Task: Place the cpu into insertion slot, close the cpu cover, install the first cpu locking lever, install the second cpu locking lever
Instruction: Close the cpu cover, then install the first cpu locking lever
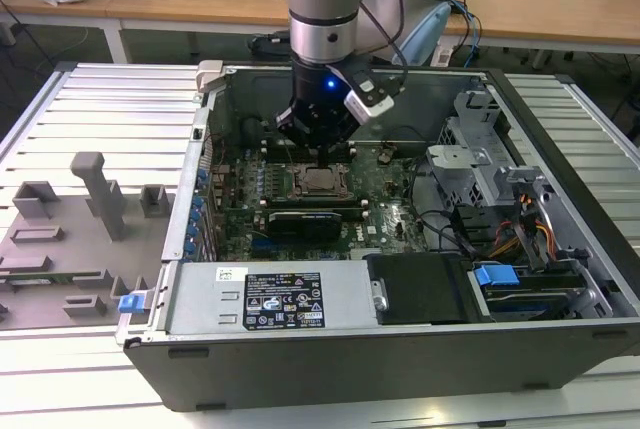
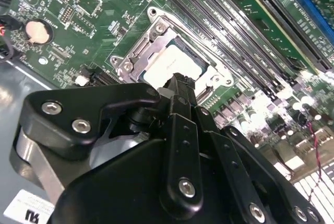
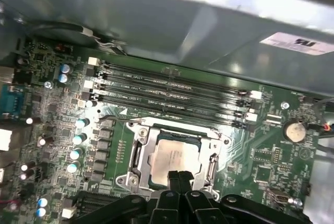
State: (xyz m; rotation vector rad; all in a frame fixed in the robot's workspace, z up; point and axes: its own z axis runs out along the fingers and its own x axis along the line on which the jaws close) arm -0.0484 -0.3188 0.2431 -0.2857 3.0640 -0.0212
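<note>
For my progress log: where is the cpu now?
In both wrist views the cpu sits in the insertion slot on the green motherboard, framed by the cpu cover, close to the gripper, with the memory slots alongside.

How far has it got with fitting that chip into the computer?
Done: the cpu lies in the insertion slot, and the cpu cover looks folded down around it. In hand: nothing; the hand hovers shut at the socket's edge. Left: the locking levers, whose state I cannot make out.

Bright overhead light, white glare on the case wall (image 3: 172, 10)
</note>
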